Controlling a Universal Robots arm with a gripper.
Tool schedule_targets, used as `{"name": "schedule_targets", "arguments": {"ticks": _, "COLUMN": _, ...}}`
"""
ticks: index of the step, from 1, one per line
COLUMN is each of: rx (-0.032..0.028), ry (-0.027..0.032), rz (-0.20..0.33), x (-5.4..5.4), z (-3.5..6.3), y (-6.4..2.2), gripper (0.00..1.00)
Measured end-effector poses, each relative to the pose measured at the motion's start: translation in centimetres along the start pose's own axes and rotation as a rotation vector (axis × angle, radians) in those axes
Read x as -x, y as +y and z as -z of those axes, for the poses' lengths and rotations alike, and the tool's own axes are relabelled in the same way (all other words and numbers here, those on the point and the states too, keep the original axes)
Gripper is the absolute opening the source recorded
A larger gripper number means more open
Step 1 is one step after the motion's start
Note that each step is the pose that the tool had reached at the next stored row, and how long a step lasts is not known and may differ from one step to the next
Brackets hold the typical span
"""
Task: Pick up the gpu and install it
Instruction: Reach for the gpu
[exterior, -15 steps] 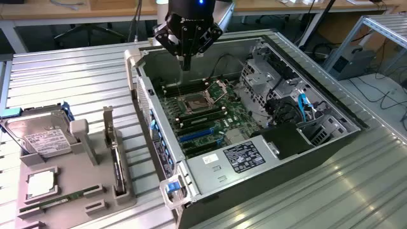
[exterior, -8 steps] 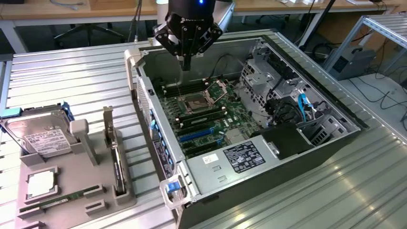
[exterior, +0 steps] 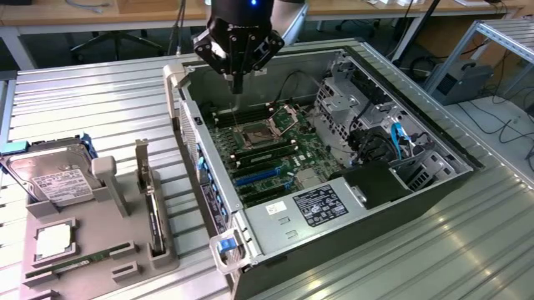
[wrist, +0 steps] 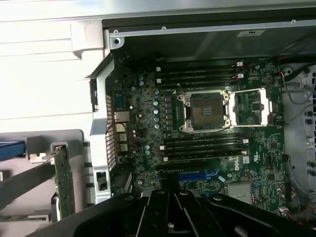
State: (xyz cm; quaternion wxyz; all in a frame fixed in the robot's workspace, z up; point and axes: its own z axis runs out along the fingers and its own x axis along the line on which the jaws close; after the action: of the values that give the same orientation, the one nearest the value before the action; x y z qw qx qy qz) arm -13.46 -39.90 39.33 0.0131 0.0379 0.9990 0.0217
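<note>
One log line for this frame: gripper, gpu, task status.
gripper: fingers shut, empty, above motherboard | gpu: upright in grey holder beside case, not grasped | install: not done

- Exterior view: even, cool indoor light from overhead; no hard shadows on the bench (exterior: 467, 250).
- Bench ribs carry a pale sheen, strongest toward the exterior view's left.
- Interior of the computer case (exterior: 376, 234) darker than its surroundings; motherboard (exterior: 276, 156) moderately lit.
- Small blue light (exterior: 252, 3) glows on the arm above the gripper (exterior: 237, 87).
- Wrist view: bench outside the case washed out to near white; motherboard dim, greenish; gripper a black mass with little detail.
</note>
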Motion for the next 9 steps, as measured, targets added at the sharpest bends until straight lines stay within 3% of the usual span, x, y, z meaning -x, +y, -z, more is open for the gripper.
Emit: {"name": "schedule_targets", "arguments": {"ticks": 9, "rx": -0.0001, "ry": 0.0001, "rz": 0.0, "x": -4.4, "z": 0.12, "y": -0.33, "gripper": 0.11}}
